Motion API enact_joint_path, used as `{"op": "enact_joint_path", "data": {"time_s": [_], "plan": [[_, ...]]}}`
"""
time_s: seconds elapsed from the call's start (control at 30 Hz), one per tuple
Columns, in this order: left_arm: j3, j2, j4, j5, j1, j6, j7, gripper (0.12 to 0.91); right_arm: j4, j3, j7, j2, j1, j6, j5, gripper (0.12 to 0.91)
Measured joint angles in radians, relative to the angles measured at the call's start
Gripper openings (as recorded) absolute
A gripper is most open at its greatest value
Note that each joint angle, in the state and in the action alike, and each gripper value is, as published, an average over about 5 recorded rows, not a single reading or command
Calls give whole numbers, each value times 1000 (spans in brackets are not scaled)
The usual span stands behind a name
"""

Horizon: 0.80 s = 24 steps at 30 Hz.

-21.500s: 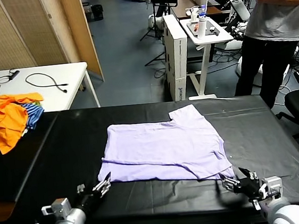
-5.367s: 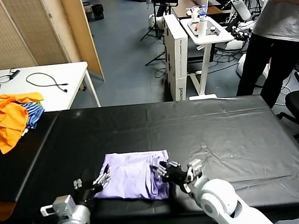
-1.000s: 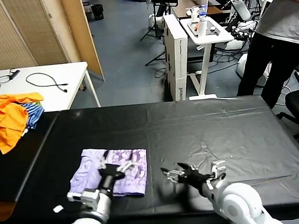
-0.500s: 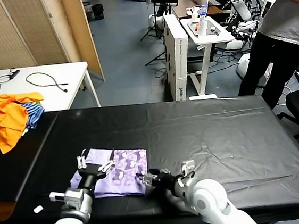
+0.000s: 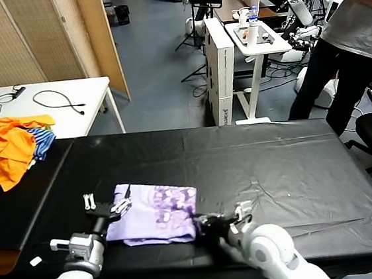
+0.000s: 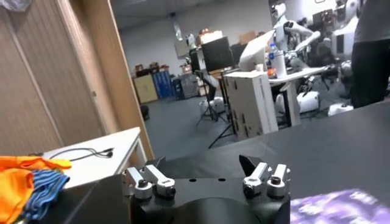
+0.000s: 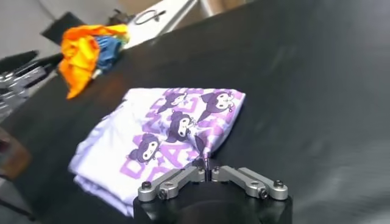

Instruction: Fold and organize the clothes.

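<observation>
The folded lavender T-shirt [image 5: 155, 212] lies on the black table [image 5: 295, 161], printed side up, long axis running across between the two grippers. The right gripper [image 5: 203, 223] sits about midway along its right edge, fingers pressed together on a pinch of the fabric edge. The left gripper [image 5: 106, 205] is at the shirt's left edge, fingers spread apart, with the cloth just to its right.

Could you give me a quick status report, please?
Left gripper open at folded T-shirt's left edge. Right gripper pinching its right edge. Black table: nothing blocking.
</observation>
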Motion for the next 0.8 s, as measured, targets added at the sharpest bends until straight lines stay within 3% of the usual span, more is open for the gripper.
{"op": "enact_joint_path", "data": {"time_s": [0.17,0.27,0.33,0.7,0.8], "plan": [[-3,0,15,-4,-5,-6,-5,907,35,64,10,-58,-8,-1,-31,145],[-4,-4,22,-22,-6,-8,-21,907,52,92,-7,-80,-11,-1,-50,149],[-4,-8,26,-49,-5,-10,-36,907,63,106,-20,-91,-15,-1,-56,193],[-10,-3,15,-245,9,-4,-86,907,119,159,-30,-153,-70,-1,-91,829],[-10,6,14,-299,23,-37,-92,907,139,181,-42,-159,-98,-1,-113,895]]}}
